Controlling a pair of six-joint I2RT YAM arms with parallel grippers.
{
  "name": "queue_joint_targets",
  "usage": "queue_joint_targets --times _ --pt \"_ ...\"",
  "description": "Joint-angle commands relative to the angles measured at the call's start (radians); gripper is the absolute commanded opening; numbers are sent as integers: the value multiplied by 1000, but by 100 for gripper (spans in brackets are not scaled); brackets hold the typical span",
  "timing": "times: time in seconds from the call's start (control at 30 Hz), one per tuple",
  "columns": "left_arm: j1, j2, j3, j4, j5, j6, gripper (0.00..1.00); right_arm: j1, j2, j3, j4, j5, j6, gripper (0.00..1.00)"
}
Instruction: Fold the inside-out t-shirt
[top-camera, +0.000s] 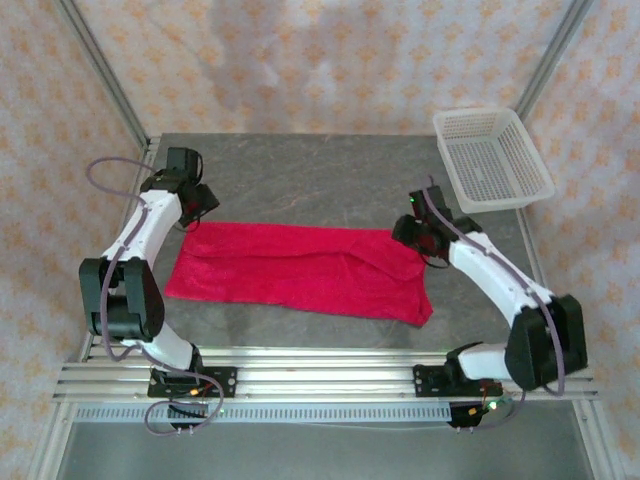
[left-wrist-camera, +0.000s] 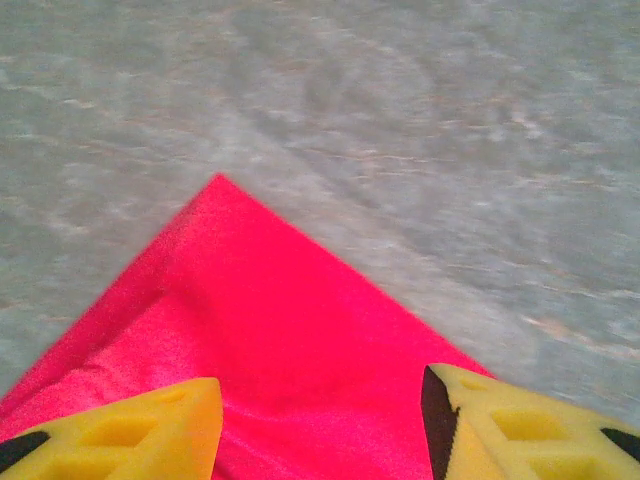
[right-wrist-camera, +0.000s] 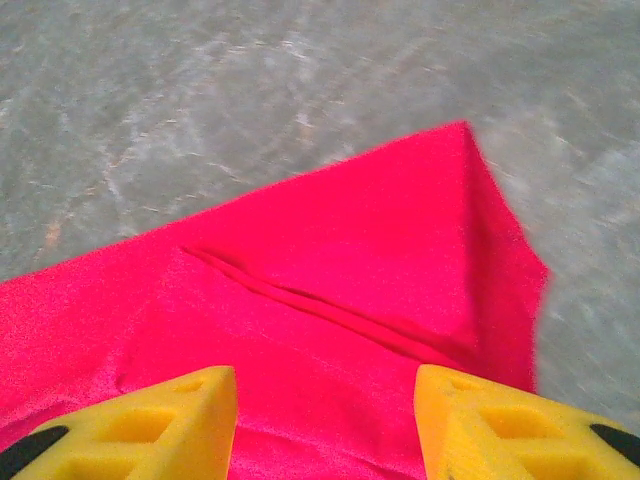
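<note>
T-shirt: the inside-out t-shirt (top-camera: 300, 270) lies flat in the middle of the tabletop (top-camera: 300, 175) as a long red band running left to right. Its right end reaches nearer than its left.
Shape now: no sleeves or neck opening stick out, and no tag can be seen. A slanting overlap line crosses the cloth right of centre, with a raised crease by the far-right corner in the right wrist view.
Done, as judged: at least one lengthwise fold looks finished, with far and near edges roughly straight.
Left to do, as judged: the band is long and needs folding across, left end toward right or both ends inward, to make a compact packet. The uneven right end may want tidying.
Left end effector (top-camera: 200, 205): sits over the far-left corner of the cloth. Its yellow fingers (left-wrist-camera: 150, 430) stand apart, the corner lies flat on the tabletop beyond them, and nothing is pinched.
Right end effector (top-camera: 418, 232): sits at the far-right corner, jaws likewise parted, with cloth spread flat below and not gripped.
Surroundings: a white basket (top-camera: 472, 113) stands at the far right, well apart from the shirt.
</note>
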Motion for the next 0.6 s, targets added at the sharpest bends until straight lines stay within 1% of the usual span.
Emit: queue_joint_targets --times 0.0,0.1,0.2,0.3,0.57 --pt "9 52 -33 45 71 -41 55 62 149 90 19 28 -44 53" --pt "9 71 -42 43 76 -38 55 94 284 184 23 1 -49 55" --pt "9 72 -54 41 68 -28 55 125 394 282 -20 37 -65 56" --pt "9 72 -59 42 61 -23 55 135 485 364 -78 37 -60 56" --pt "9 87 -54 39 62 -18 54 153 571 416 -87 34 -69 54"
